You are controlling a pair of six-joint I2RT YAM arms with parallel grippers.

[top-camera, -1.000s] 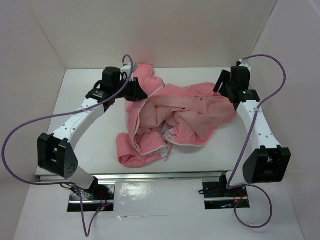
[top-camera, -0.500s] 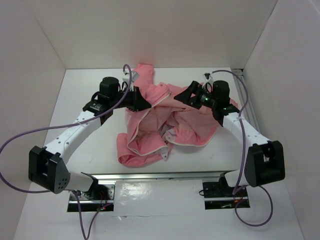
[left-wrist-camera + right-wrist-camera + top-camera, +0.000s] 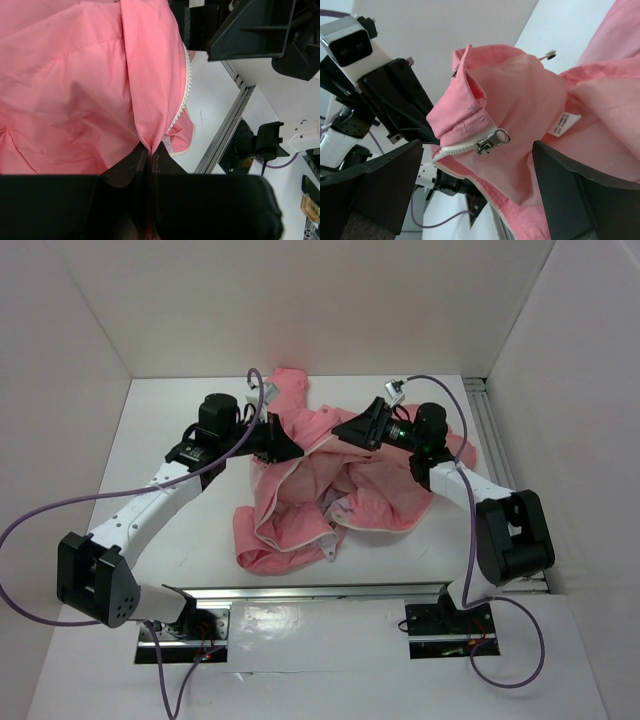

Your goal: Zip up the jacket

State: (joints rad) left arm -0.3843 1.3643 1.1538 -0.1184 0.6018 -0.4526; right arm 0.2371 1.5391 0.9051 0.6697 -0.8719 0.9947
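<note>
The salmon-pink jacket (image 3: 300,510) lies crumpled in the middle of the white table (image 3: 170,530). My left gripper (image 3: 287,446) is shut on a fold of its front edge, lifted a little; the left wrist view shows the fabric (image 3: 75,90) pinched between the jaws beside the white zipper teeth (image 3: 187,75). My right gripper (image 3: 348,430) is open and points left, close to the left gripper. In the right wrist view the metal zipper slider (image 3: 492,141) hangs on the white zipper edge between the two wide-apart fingers (image 3: 380,185), touching neither.
A metal rail (image 3: 330,592) runs along the table's near edge, another (image 3: 492,425) along its right side. White walls stand close on three sides. Purple cables (image 3: 40,510) loop from both arms. A white label (image 3: 565,123) shows on the lining.
The right arm swung from the jacket's right side leftward over it, up to the left gripper, and its jaws spread wider. The left gripper kept its hold, shifting slightly.
</note>
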